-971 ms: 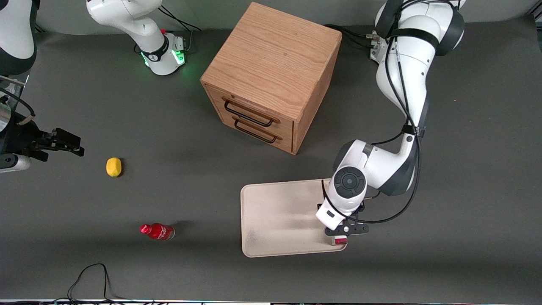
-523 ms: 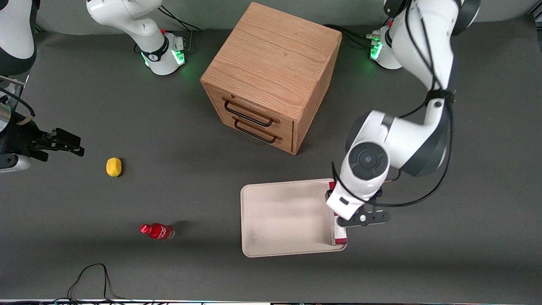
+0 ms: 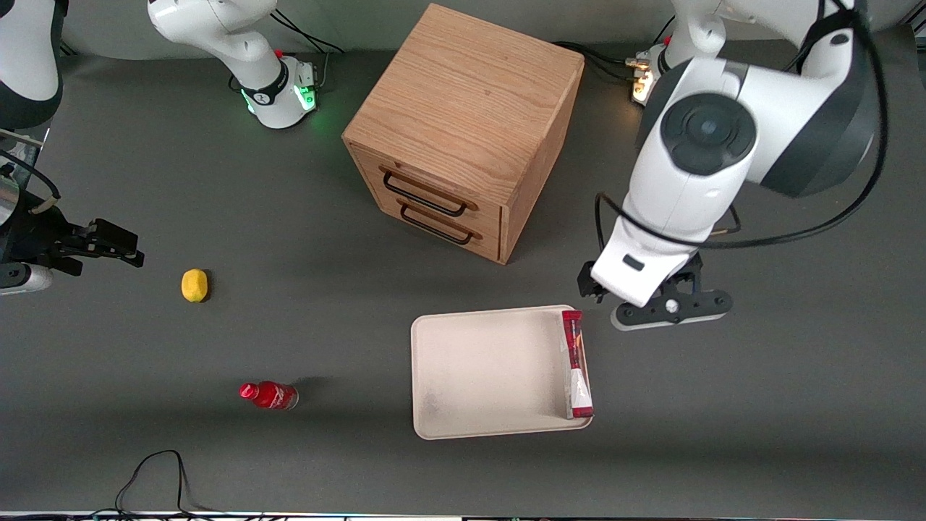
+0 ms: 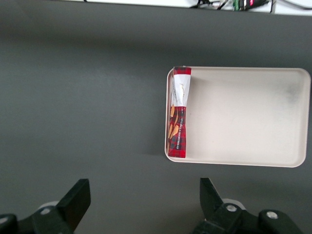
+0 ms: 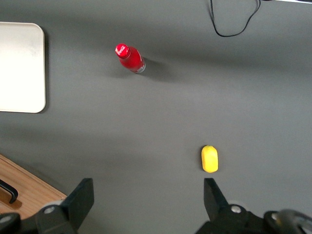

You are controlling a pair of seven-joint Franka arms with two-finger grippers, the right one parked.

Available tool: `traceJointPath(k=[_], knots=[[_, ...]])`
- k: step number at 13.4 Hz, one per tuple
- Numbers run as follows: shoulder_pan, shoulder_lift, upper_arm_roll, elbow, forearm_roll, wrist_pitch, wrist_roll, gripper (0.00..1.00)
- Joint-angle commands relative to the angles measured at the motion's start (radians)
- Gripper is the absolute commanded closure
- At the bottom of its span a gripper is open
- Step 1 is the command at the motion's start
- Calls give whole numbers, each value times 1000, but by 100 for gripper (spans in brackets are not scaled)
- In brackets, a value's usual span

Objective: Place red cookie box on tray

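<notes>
The red cookie box [image 3: 576, 362] [image 4: 178, 119] lies flat in the cream tray [image 3: 485, 369] [image 4: 243, 117], along the short rim at the working arm's end. My left arm's gripper [image 3: 655, 293] [image 4: 144, 192] hangs high above the bare table, beside the tray's corner and a little farther from the front camera than the box. It is open, with only grey table showing between its black fingers [image 4: 78, 197]. It touches neither the box nor the tray.
A wooden drawer cabinet [image 3: 463, 130] stands farther from the front camera than the tray. A small red bottle [image 3: 269, 395] [image 5: 129, 58] and a yellow fruit [image 3: 194, 284] [image 5: 209, 159] lie toward the parked arm's end. A black cable [image 3: 155, 470] loops near the front edge.
The gripper has let go of the box and risen, pulling away from the front camera and toward the working arm's end. The box now lies uncovered in the tray.
</notes>
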State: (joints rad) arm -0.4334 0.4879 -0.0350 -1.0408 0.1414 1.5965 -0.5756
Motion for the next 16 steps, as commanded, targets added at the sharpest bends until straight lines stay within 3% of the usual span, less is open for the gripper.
traceJointPath(k=[1,7,10,12,16], knots=[[63,-63,-26,-77,9,-3,32,0],[275,-279,-59,-391,1,97,301,0],[378,-406,-51,-553,-54,183,448,0],[386,-448,-7,-582,-65,178,505,0],[280,-462,150,-576,-97,169,523,0]])
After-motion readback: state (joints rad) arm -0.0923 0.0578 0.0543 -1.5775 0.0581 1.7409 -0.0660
